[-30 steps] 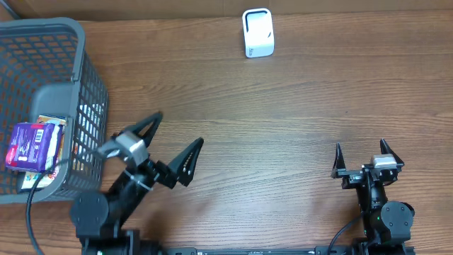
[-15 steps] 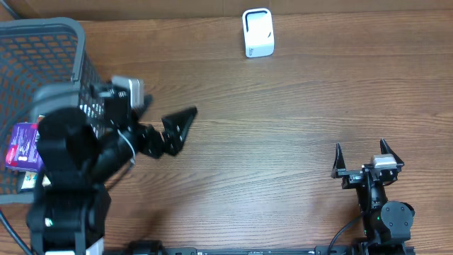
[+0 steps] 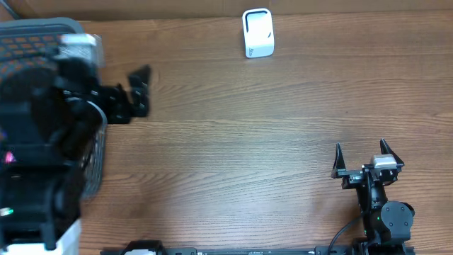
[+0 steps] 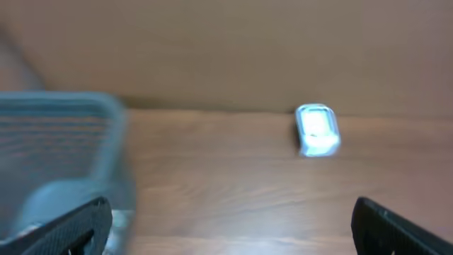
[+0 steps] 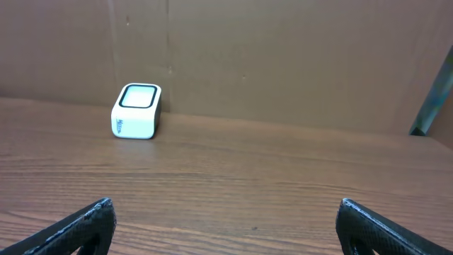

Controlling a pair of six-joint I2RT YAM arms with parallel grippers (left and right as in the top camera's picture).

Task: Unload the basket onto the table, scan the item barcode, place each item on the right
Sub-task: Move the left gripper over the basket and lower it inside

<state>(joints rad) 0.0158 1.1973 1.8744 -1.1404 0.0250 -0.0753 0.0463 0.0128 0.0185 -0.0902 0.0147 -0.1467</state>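
The white barcode scanner [image 3: 257, 32] stands at the back of the table, also visible in the left wrist view as a blurred scanner [image 4: 316, 129] and in the right wrist view as a sharp scanner [image 5: 136, 111]. My left gripper [image 3: 134, 95] is open and empty, raised beside the grey basket [image 3: 28, 27], whose rim [image 4: 56, 113] shows at the left of its wrist view. The item is almost wholly hidden under the left arm; only a purple sliver [image 3: 8, 157] shows. My right gripper [image 3: 361, 147] rests open and empty at the front right.
A brown cardboard wall [image 5: 283, 57] runs behind the table's back edge. The wooden tabletop [image 3: 248, 142] lies between the two arms. The left arm's body covers most of the basket in the overhead view.
The left arm has swung up and to the left, from the table's front toward the basket, staying open. The right arm has not moved.
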